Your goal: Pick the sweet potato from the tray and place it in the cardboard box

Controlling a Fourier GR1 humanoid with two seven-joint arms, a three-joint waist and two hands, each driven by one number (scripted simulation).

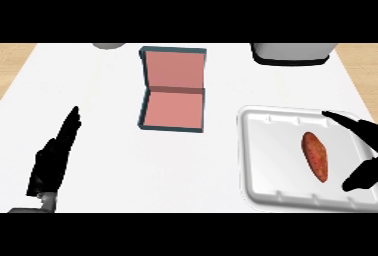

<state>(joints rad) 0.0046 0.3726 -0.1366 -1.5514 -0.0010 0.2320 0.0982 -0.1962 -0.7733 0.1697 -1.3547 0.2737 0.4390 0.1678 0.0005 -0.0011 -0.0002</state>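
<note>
Sweet potato (316,156): lies flat in the white tray (266,165), right of the tray's centre, long axis running roughly from 12 to 6 o'clock with the lower end tilted slightly toward 5. Orange-red skin, tapered at both ends. Nothing is touching it.

Right hand (362,150): over the tray's right side, at 3 o'clock from the potato. Fingers spread. One finger reaches in from the right edge toward 10 o'clock, its tip above the tray near the potato's upper end. The thumb sits lower, at about 4 o'clock from the potato, just beside its lower end. The potato lies between the two but apart from both. The hand is open and holds nothing. Its forearm is cut off by the view's right edge.

Tray: at the lower right of the bench (111,150), shallow, with rounded corners and a ribbed rim.

Box (173,90): at 10 o'clock from the tray, well apart from it, near the bench's top centre. Lid folded back toward 12 o'clock. Pink inside, dark blue-grey walls. The base compartment holds nothing.

Left hand (53,155): at lower left, well apart from the box and tray. Fingers straight and together, pointing toward 1 o'clock. Open, resting, holding nothing. A short grey stretch of forearm shows below it.

Other items: a grey-white container (291,52) with a dark base at the top right edge, and part of a grey round object (109,45) at the top left edge.
</note>
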